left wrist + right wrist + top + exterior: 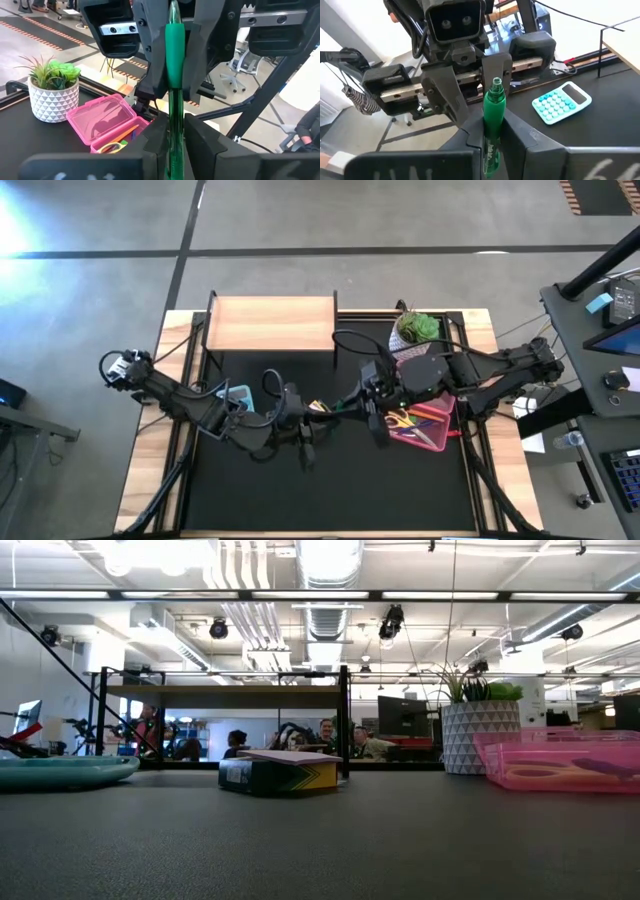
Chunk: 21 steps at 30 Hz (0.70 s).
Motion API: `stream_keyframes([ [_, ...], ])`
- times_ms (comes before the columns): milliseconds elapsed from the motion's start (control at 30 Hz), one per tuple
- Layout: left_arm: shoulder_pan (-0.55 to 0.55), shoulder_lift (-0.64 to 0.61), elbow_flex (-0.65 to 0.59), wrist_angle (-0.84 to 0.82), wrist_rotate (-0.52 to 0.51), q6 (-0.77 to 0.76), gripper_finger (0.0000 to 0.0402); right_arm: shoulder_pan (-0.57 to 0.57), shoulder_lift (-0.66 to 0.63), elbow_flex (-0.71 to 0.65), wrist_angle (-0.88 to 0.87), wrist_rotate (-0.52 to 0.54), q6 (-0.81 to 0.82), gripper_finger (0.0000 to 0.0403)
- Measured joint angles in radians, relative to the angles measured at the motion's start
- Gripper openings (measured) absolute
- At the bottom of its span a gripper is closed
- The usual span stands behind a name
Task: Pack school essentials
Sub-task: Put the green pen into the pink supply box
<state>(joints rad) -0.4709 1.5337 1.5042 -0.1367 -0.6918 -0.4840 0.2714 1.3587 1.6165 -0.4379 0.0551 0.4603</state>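
- Green pen (175, 75): held in the air above the black mat (330, 480), mid-table, between the two grippers; its long axis ran roughly level from one arm toward the other, left to right across the table.
- In the left wrist view the pen ran straight away from the camera, its grip section pointing at the right gripper; in the right wrist view its capped end (494, 95) pointed toward the left gripper.
- Left gripper (300, 412): fingers pressed against one end of the pen, on both sides of it.
- Right gripper (368, 402): fingers pinched on the pen's other end, facing the left gripper head-on.
- Pink case (432, 428): open, lying on the mat just beside the right gripper, toward the table's right edge; yellow-handled scissors (400, 420) and an orange pencil (125, 134) lay inside.
- Teal calculator (562, 102): flat on the mat, by the left arm.
- Small box (278, 772) with a pink sheet on top: resting on the mat, seen in the low view.
- Potted plant (417, 330): upright in a white patterned pot, at the far right of the mat, behind the case.
- Wooden shelf (270, 322): at the table's far edge.
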Motion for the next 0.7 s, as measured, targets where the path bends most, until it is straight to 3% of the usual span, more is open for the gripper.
stream_keyframes([
  [300,0.014,0.001,-0.006,-0.011,0.000,0.003,0.0118,-0.006,-0.022,0.000,-0.168,0.010,0.045,0.0027],
  [500,0.026,0.001,-0.006,-0.050,0.000,0.004,0.0171,-0.006,-0.029,0.000,-0.440,0.047,0.134,0.0027],
  [700,0.048,0.001,-0.021,-0.138,-0.002,0.004,0.0182,-0.006,-0.025,0.000,-0.769,0.104,0.230,0.0027],
])
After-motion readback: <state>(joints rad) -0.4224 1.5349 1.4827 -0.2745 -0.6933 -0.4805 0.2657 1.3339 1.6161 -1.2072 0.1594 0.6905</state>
